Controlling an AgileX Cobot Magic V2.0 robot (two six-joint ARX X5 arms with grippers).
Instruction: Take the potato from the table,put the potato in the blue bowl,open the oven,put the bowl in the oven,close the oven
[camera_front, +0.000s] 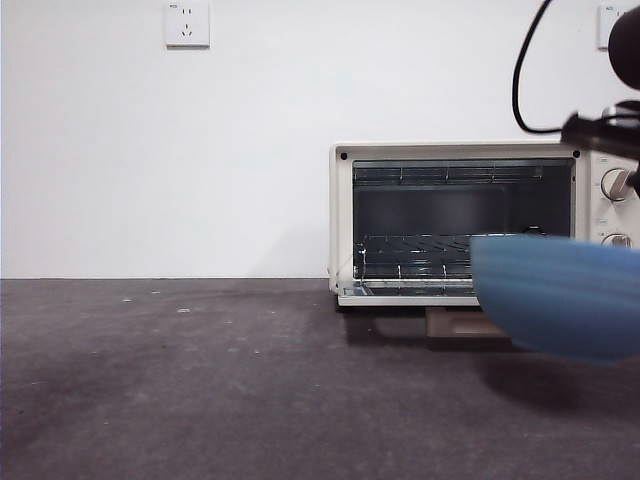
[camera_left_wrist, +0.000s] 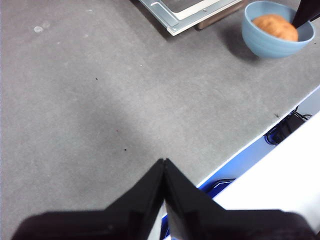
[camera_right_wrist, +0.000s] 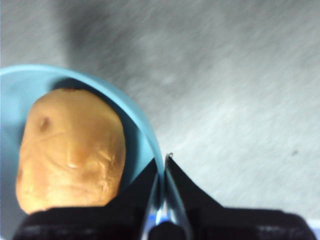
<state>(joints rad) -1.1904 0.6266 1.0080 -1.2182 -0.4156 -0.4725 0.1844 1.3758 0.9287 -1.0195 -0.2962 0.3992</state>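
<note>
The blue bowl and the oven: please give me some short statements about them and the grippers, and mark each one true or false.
1. The potato lies inside the blue bowl. True.
2. The oven has its door shut. False: the door is folded down and the wire rack inside shows.
3. The right gripper is clamped on the bowl's rim. True: one jaw is inside the wall and one outside.
4. The left gripper holds the potato. False: its jaws are shut on nothing, over the bare table.
5. The bowl already sits on the oven rack. False: it is outside, in front of the oven.
</note>
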